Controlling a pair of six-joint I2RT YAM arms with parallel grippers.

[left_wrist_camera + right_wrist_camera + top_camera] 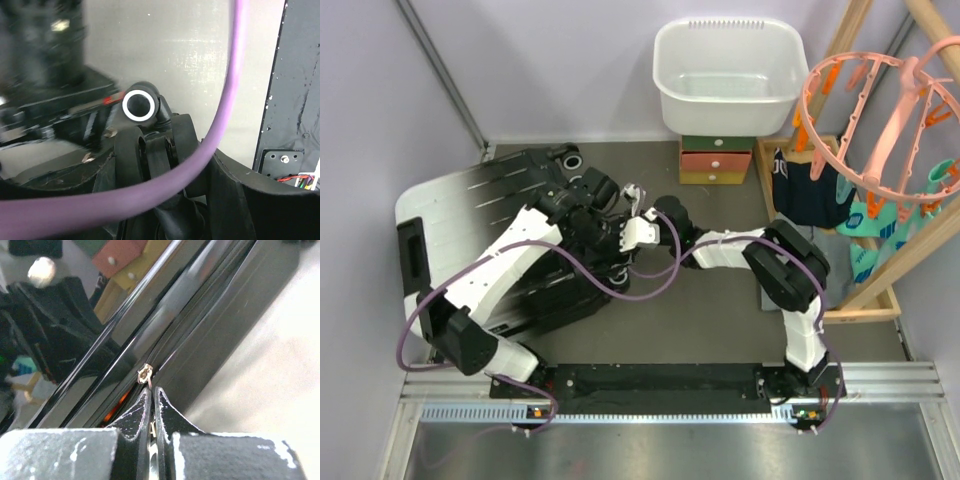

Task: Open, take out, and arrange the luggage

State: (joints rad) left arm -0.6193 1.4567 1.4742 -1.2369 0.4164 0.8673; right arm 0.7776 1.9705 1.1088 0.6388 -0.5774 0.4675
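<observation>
The luggage [470,215], a ribbed hard shell fading from black to white, lies flat at the left of the floor. My left gripper [585,188] reaches over its right end near the wheels. In the left wrist view a wheel with a white-ringed hub [138,105] and its black fork [150,155] sit in front of the left gripper [160,210], whose jaws stand apart; a purple cable [220,130] crosses the view. My right gripper [152,392] is shut on the small metal zipper pull [145,374] on the glossy side of the luggage [210,305]. From above, the right gripper [623,238] is at the case's right edge.
A white laundry basket [730,75] sits on a small green, pink and yellow drawer box [717,160] at the back. A wooden rack [820,190] with clothes and a pink peg hanger [880,110] stand at the right. The arms' mounting rail [660,385] runs along the near edge.
</observation>
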